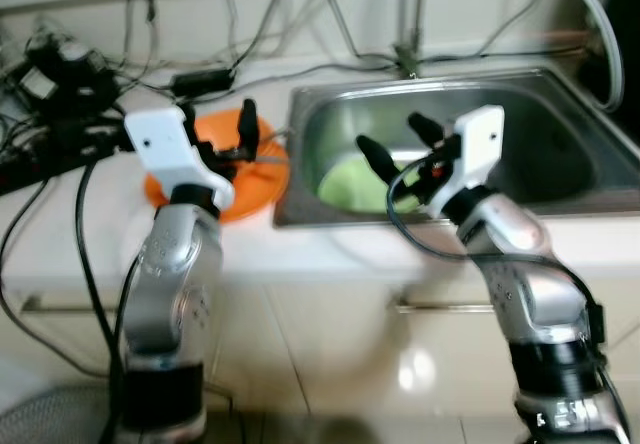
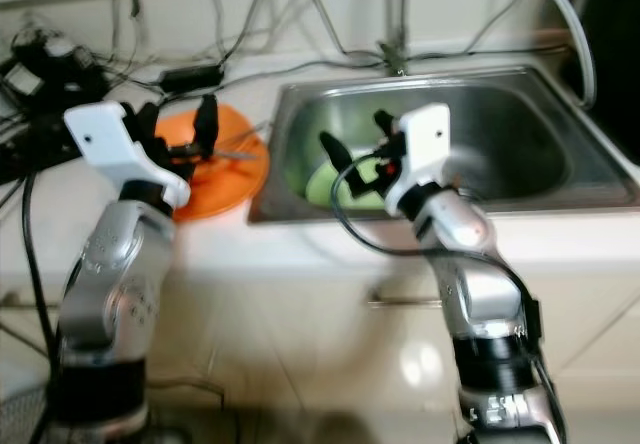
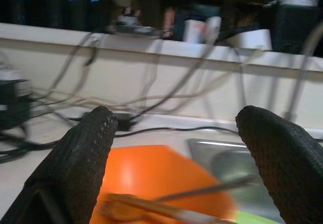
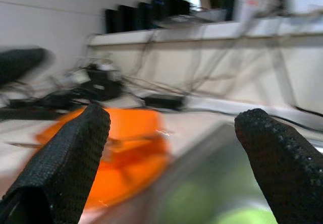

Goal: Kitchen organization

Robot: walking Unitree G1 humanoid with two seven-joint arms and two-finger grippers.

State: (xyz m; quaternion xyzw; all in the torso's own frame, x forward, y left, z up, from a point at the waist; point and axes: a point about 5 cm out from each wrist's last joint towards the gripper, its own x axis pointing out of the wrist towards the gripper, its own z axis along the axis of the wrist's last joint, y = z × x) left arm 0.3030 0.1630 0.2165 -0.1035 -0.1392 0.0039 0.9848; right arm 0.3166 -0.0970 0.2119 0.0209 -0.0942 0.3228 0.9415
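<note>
An orange plate [image 1: 250, 184] lies on the white counter just left of the steel sink [image 1: 560, 154]. A utensil with a thin metal handle [image 3: 202, 189] rests across the plate. Inside the sink lies a light green dish [image 1: 350, 186]. My left gripper [image 1: 232, 136] hovers open over the plate, nothing between its fingers [image 3: 83, 158]. My right gripper [image 1: 398, 144] is open above the sink's left part, over the green dish, and holds nothing.
A tangle of black cables and power adapters [image 1: 60, 74] covers the counter's back left. A tap [image 1: 405, 59] stands behind the sink and a hose [image 1: 600, 24] curves at the far right. Cabinet fronts and a tiled floor lie below.
</note>
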